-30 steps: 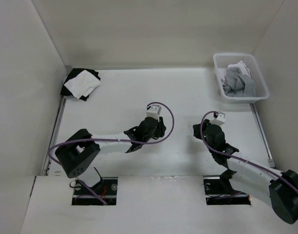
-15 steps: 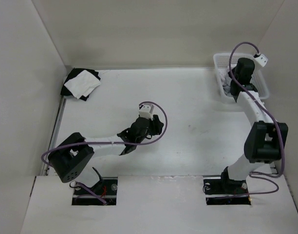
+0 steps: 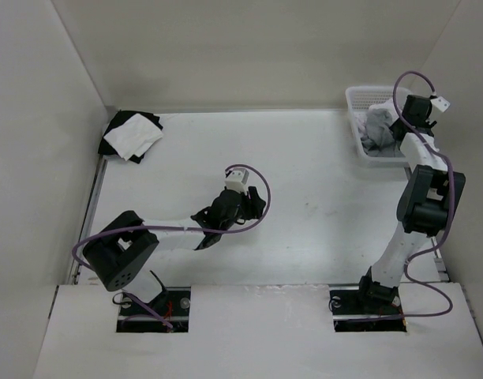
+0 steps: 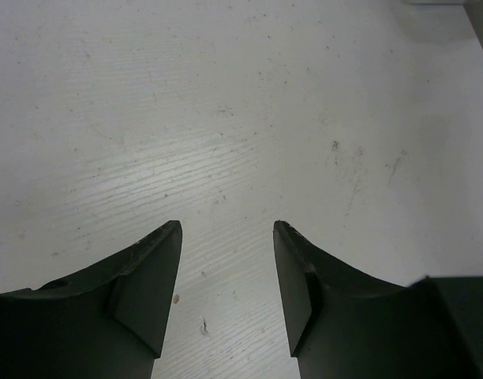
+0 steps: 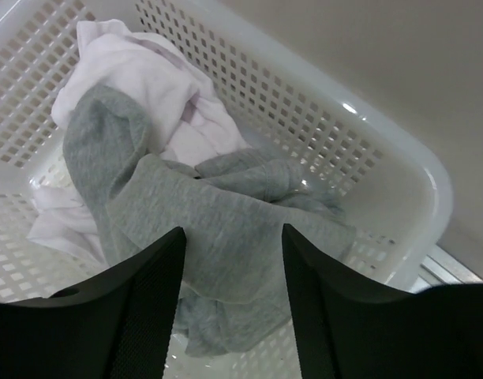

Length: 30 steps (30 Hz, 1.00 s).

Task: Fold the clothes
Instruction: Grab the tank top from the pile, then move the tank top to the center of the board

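Note:
The clothes (image 5: pixel 218 229), a crumpled mid-grey knit top, lie in a white perforated basket (image 5: pixel 383 150) on top of a white cloth (image 5: pixel 147 63). In the top view the clothes (image 3: pixel 377 126) fill the basket (image 3: pixel 360 99) at the back right of the table. My right gripper (image 5: pixel 234 230) hangs open just above the grey fabric, a finger on either side and nothing between them; from above the right gripper (image 3: pixel 396 126) is over the basket's right part. My left gripper (image 4: pixel 226 229) is open over bare table, and from above the left gripper (image 3: pixel 257 205) is mid-table.
A black-and-white cloth pile (image 3: pixel 131 134) lies at the back left corner. White walls close in the table at the back and on both sides. The basket stands close to the right wall. The tabletop (image 4: pixel 241 118) under the left gripper is scuffed white.
The right arm has swung from mid-table up and back to the basket, and its jaws have opened. The left gripper has opened wider and shifted slightly left.

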Tool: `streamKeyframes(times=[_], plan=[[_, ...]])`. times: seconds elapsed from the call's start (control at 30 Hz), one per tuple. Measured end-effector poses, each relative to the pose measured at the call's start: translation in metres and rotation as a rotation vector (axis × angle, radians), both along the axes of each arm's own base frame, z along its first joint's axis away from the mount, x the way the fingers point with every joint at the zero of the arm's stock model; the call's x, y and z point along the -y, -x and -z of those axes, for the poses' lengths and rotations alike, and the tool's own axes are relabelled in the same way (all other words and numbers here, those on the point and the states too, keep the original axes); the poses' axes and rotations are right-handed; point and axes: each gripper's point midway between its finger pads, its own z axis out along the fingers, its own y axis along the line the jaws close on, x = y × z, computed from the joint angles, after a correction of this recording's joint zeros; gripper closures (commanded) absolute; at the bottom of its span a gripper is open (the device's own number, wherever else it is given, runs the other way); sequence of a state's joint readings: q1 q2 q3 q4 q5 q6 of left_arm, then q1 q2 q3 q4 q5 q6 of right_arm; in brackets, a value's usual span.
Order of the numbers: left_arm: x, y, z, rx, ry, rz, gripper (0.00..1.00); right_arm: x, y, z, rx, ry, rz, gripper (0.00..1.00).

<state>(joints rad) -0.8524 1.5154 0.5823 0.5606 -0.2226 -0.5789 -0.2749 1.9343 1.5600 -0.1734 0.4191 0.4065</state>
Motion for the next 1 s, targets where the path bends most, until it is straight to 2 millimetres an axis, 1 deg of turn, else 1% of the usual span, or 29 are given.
streamKeyframes(times=[0.07, 0.1, 0.13, 0.2, 0.27, 0.3, 0.33, 0.37, 0.4, 0.43, 0.47, 0.5, 0.53, 0.57, 0.6, 0.63, 0.67, 0.7, 0.73, 0.77, 0.8, 0.87, 0.9, 0.93, 1.0], plan=[[0.0, -0.001, 0.0, 0.0, 0.002, -0.002, 0.51, -0.002, -0.003, 0.004, -0.004, -0.01, -0.016, 0.77], [0.0, -0.001, -0.001, 0.0, 0.004, -0.001, 0.51, -0.005, -0.005, 0.007, -0.002, -0.025, -0.029, 0.96], [0.0, -0.001, -0.001, 0.0, 0.005, 0.0, 0.51, -0.007, -0.007, 0.01, -0.003, -0.035, -0.039, 1.0], [0.001, 0.0, -0.001, -0.001, 0.008, 0.002, 0.51, -0.009, -0.008, 0.012, 0.013, -0.051, -0.04, 1.0], [0.001, 0.0, 0.0, -0.002, 0.007, 0.004, 0.51, -0.011, -0.005, 0.009, 0.039, -0.052, -0.036, 1.0], [0.001, 0.0, 0.0, -0.004, 0.007, 0.005, 0.51, -0.012, -0.001, 0.005, 0.066, -0.05, -0.033, 1.0], [0.002, 0.001, 0.002, -0.007, 0.005, 0.007, 0.51, -0.015, 0.01, -0.001, 0.079, -0.049, -0.03, 1.0], [0.002, 0.001, 0.003, -0.009, 0.003, 0.009, 0.51, -0.019, 0.019, -0.014, 0.109, -0.046, -0.03, 1.0], [0.002, 0.001, 0.004, -0.011, 0.002, 0.01, 0.51, -0.024, 0.029, -0.041, 0.168, -0.031, -0.031, 1.0], [0.002, 0.001, 0.005, -0.014, 0.001, 0.011, 0.51, -0.031, 0.038, -0.077, 0.247, -0.009, -0.039, 1.0], [0.003, 0.001, 0.006, -0.016, 0.003, 0.012, 0.51, -0.043, 0.047, -0.112, 0.322, 0.01, -0.059, 1.0], [0.003, 0.002, 0.006, -0.018, 0.005, 0.014, 0.51, -0.062, 0.057, -0.156, 0.423, 0.031, -0.095, 1.0], [0.003, 0.002, 0.005, -0.018, 0.008, 0.015, 0.51, -0.082, 0.067, -0.195, 0.519, 0.046, -0.134, 1.0], [0.004, 0.002, 0.005, -0.018, 0.009, 0.015, 0.52, -0.111, 0.084, -0.237, 0.623, 0.054, -0.194, 1.0], [0.003, 0.001, 0.005, -0.019, 0.01, 0.012, 0.52, -0.138, 0.102, -0.274, 0.716, 0.054, -0.255, 1.0], [0.003, 0.001, 0.005, -0.02, 0.011, 0.011, 0.52, -0.155, 0.114, -0.295, 0.773, 0.051, -0.299, 1.0], [0.001, -0.001, 0.005, -0.022, 0.015, 0.006, 0.52, -0.182, 0.134, -0.327, 0.858, 0.034, -0.369, 1.0], [-0.001, -0.003, 0.005, -0.024, 0.018, -0.003, 0.52, -0.204, 0.152, -0.349, 0.916, 0.015, -0.427, 1.0], [-0.003, -0.006, 0.004, -0.025, 0.022, -0.014, 0.52, -0.221, 0.167, -0.365, 0.959, -0.003, -0.478, 0.99], [-0.007, -0.01, 0.003, -0.028, 0.028, -0.03, 0.52, -0.244, 0.184, -0.382, 1.007, -0.033, -0.554, 0.99], [-0.011, -0.013, 0.002, -0.029, 0.035, -0.043, 0.52, -0.258, 0.194, -0.39, 1.029, -0.052, -0.603, 0.99], [-0.026, -0.019, -0.002, -0.03, 0.057, -0.086, 0.52, -0.295, 0.223, -0.412, 1.087, -0.121, -0.734, 0.98], [-0.034, -0.022, -0.006, -0.029, 0.068, -0.111, 0.52, -0.305, 0.23, -0.417, 1.097, -0.138, -0.774, 0.98], [-0.045, -0.027, -0.01, -0.027, 0.088, -0.144, 0.52, -0.323, 0.241, -0.42, 1.107, -0.173, -0.841, 0.98], [-0.065, -0.034, -0.021, -0.017, 0.125, -0.202, 0.52, -0.339, 0.247, -0.417, 1.103, -0.202, -0.9, 0.98]])
